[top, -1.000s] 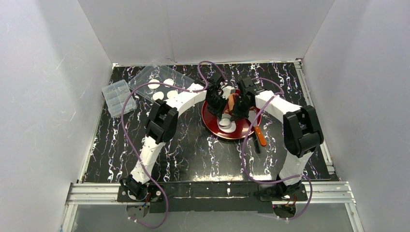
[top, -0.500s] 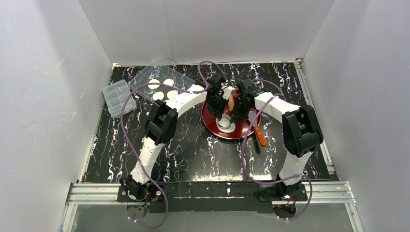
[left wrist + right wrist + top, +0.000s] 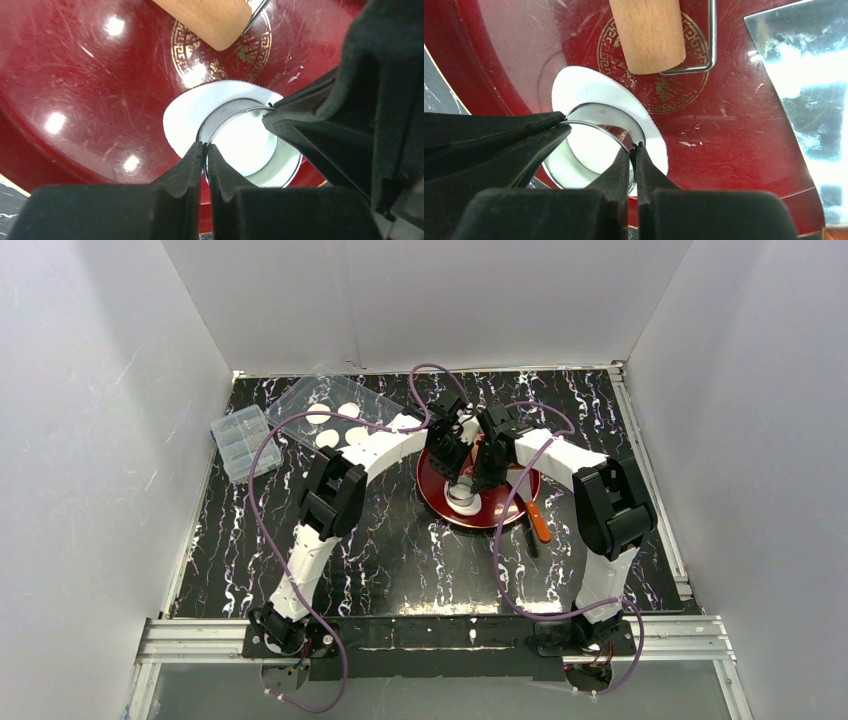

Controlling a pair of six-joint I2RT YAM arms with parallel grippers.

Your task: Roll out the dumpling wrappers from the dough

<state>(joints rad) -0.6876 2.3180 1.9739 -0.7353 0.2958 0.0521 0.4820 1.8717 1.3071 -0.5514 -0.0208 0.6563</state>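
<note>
Both the left gripper (image 3: 205,146) and right gripper (image 3: 635,148) pinch the ring (image 3: 599,114) wall; the dough (image 3: 589,86) lies flat on the plate (image 3: 734,150), long axis unclear.

White arms (image 3: 300,565); black joints (image 3: 328,495); purple cables (image 3: 251,490)

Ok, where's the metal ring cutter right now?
The metal ring cutter sits mid-table in the top view, on the flattened dough in the red plate beside the wooden roller, rim pinched by left gripper and right gripper.
</note>
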